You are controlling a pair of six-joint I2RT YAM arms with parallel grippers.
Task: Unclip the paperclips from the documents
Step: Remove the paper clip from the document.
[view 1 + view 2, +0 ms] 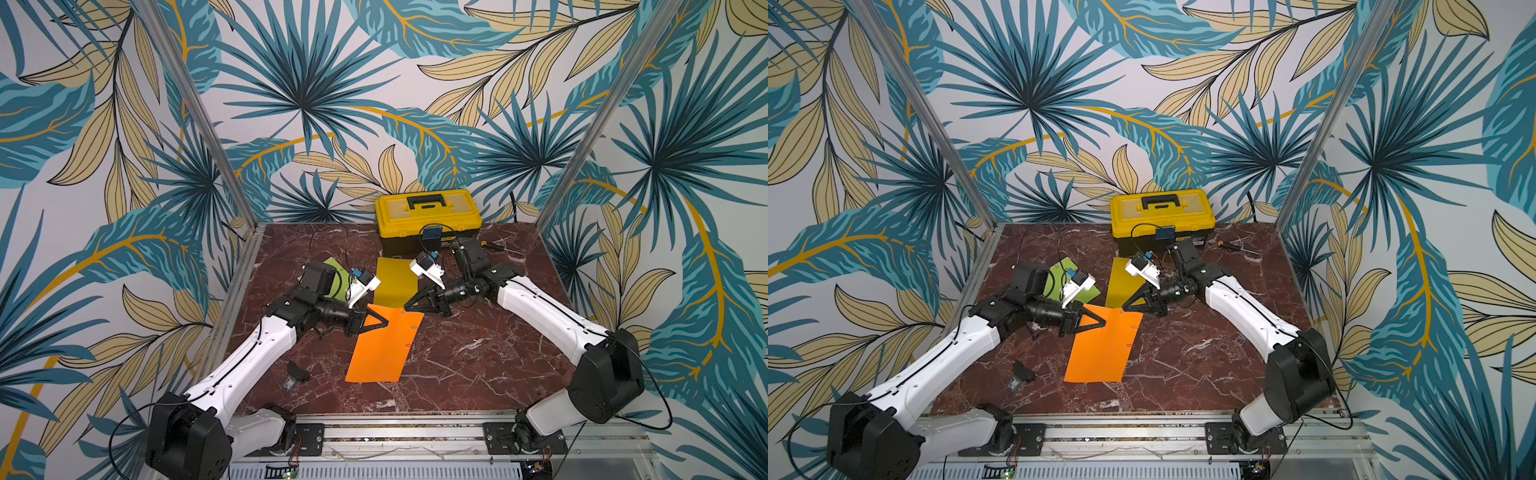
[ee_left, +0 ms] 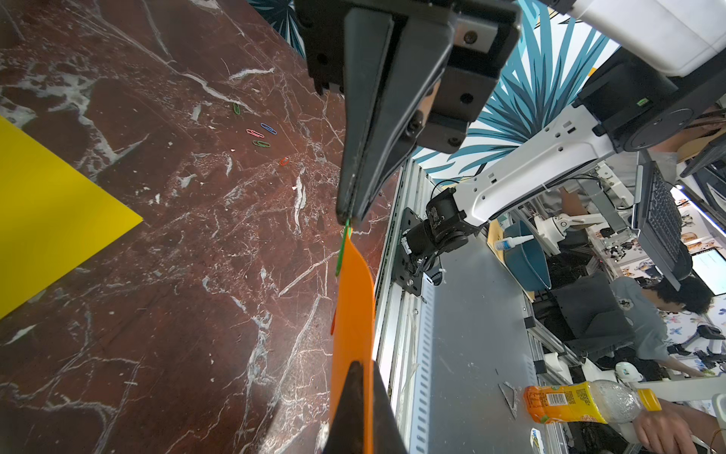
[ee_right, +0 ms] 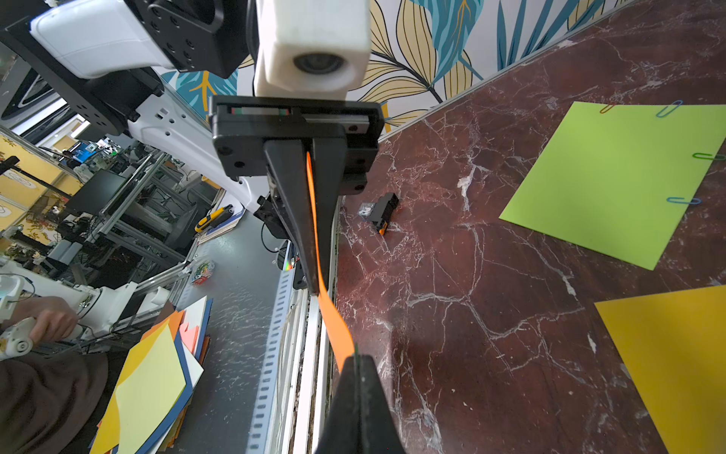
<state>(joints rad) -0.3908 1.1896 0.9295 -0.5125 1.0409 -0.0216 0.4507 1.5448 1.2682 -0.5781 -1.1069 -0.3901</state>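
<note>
An orange document (image 1: 382, 349) lies mid-table, its far end lifted off the marble. My left gripper (image 2: 359, 367) is shut on that far edge (image 3: 334, 322), the sheet pinched between its fingers. My right gripper (image 3: 356, 358) faces it from the right, shut on a green paperclip (image 2: 341, 255) clipped to the same edge. In both top views the two tips (image 1: 386, 322) (image 1: 405, 308) almost meet. A red paperclip (image 1: 409, 345) sits on the orange sheet's right edge. The lime green document (image 3: 613, 181) carries several paperclips, one of them blue (image 3: 668, 109). The yellow document (image 1: 392, 282) lies behind.
Loose paperclips (image 1: 486, 313) lie on the marble to the right of my right gripper. A yellow-and-black toolbox (image 1: 428, 216) stands at the back wall, with a screwdriver (image 1: 494, 246) beside it. A small black part (image 1: 297, 372) lies front left.
</note>
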